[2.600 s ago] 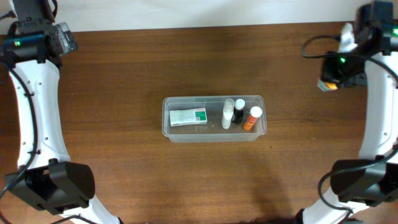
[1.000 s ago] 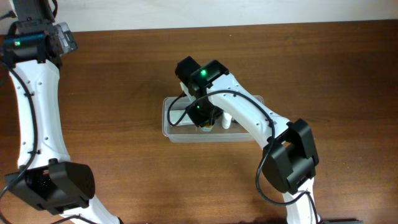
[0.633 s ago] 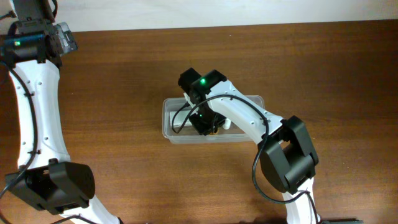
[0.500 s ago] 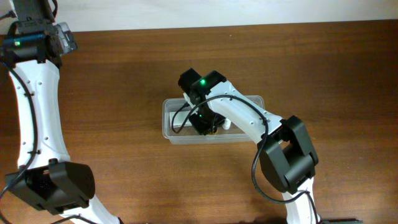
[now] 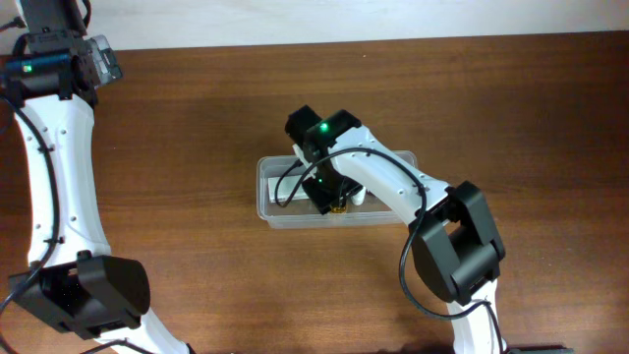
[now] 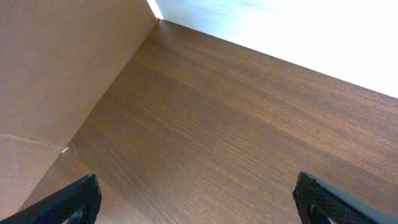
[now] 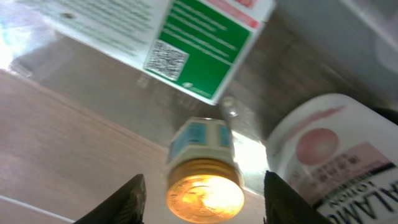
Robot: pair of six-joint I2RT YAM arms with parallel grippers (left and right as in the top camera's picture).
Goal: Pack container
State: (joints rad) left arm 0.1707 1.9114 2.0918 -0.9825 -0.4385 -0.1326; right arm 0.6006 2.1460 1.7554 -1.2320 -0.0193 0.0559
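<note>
The container (image 5: 263,187), a clear plastic tub, sits mid-table. My right gripper (image 5: 329,197) reaches down into it. In the right wrist view the gripper (image 7: 205,208) is open, and a small jar with a gold lid (image 7: 204,146) stands between its fingers with gaps on both sides. A green-and-white box (image 7: 186,37) lies beyond the jar. A white bottle with a pink label (image 7: 336,155) lies to the right. My left gripper (image 6: 202,199) is open and empty over bare wood, far from the container.
The left arm (image 5: 49,147) stands along the left edge of the table. The right arm (image 5: 393,187) crosses over the container's right half and hides the other bottles there. A pale wall borders the table's far edge (image 6: 280,25).
The right arm has swung in from the far right and reached into the container, where a gold-lidded jar now shows. Over the last half second it barely shifted. The left arm has not moved.
</note>
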